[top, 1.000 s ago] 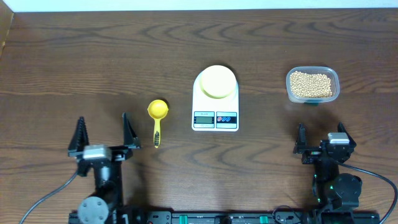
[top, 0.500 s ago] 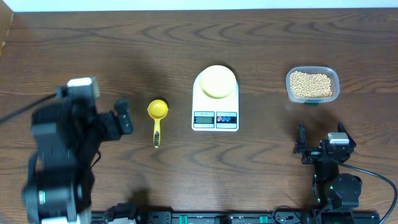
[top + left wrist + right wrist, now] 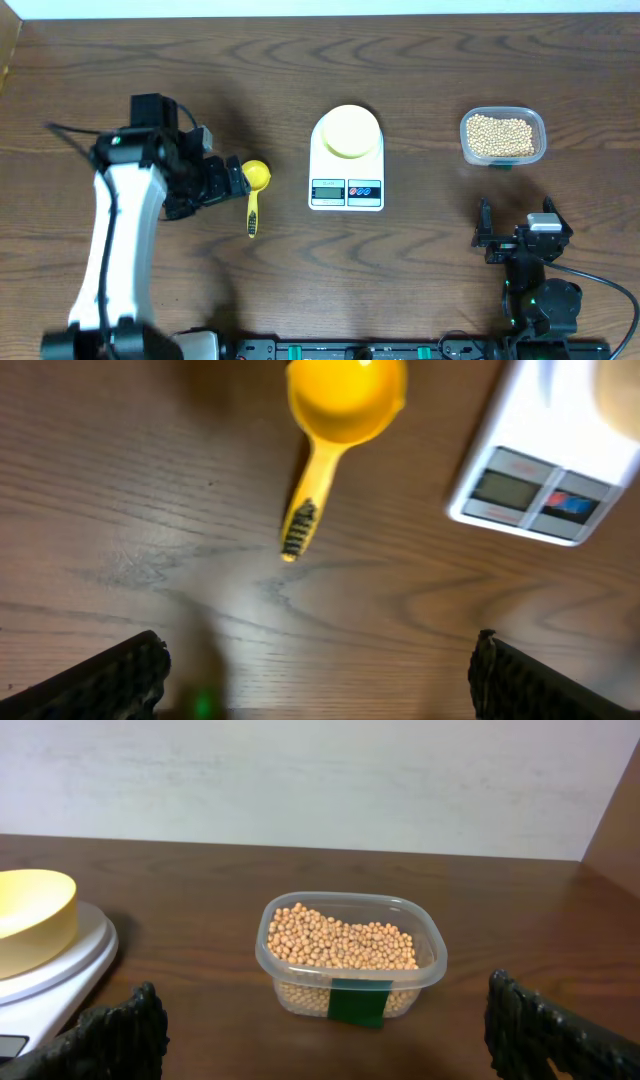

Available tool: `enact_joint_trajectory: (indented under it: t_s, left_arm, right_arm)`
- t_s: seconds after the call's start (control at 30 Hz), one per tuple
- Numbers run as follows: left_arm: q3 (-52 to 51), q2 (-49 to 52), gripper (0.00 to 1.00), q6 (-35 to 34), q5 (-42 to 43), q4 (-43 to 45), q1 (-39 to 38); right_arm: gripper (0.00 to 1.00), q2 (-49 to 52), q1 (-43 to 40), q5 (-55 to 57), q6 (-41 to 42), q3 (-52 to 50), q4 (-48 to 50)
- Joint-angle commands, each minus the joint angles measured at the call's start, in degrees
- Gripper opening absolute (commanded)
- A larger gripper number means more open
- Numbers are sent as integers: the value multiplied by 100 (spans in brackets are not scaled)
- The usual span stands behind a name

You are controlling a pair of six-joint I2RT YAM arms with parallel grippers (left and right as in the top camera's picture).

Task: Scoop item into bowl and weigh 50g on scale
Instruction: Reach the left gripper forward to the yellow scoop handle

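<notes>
Step in hand: acquiring the scoop (image 3: pixel 253 192). The left gripper (image 3: pixel 222 184), jaws wide apart and empty, hovers just beside it, left of the scale (image 3: pixel 346 190). The bowl (image 3: pixel 348 131) sits on the scale; the beans (image 3: pixel 500 135) fill the tub (image 3: pixel 503 160) at right. The right gripper (image 3: pixel 516 228) faces the tub, jaws apart. The next move likely requires centring the jaws across the scoop handle (image 3: pixel 303 520), descending, and closing.

Clear tub (image 3: pixel 350 955) of beans (image 3: pixel 340 942) at centre, cream bowl (image 3: pixel 30 915) on white scale (image 3: pixel 62 965) at left, right claw (image 3: pixel 335 1038) spread wide
</notes>
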Motion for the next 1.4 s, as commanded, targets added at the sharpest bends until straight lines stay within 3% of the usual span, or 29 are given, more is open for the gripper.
enact_joint_trajectory:
  t_s: [0.0, 0.1, 0.3, 0.53, 0.87, 0.97, 1.37]
  left_arm:
    - [-181, 295, 98, 133, -142, 111, -4]
    - [-330, 463, 98, 142, -140, 354, -7]
    - [-450, 634, 98, 136, 658, 907, -4]
    - [-894, 645, 98, 595, 568, 1325, -20]
    - [-1932, 645, 99, 459, 680, 2393, -22]
    - [-2046, 651, 93, 461, 745, 2643, -22]
    - [-2059, 960, 92, 466, 785, 3056, -22]
  right_arm:
    - [99, -35, 22, -11, -44, -15, -15]
    - [99, -35, 22, -11, -44, -15, -15]
    - [99, -35, 22, -11, -44, -15, -15]
    - [99, -35, 22, -11, -44, -15, -15]
    - [99, -35, 22, -11, -44, -15, -15]
    - [99, -35, 22, -11, -44, -15, -15]
    - [99, -35, 22, -11, -44, -15, -15]
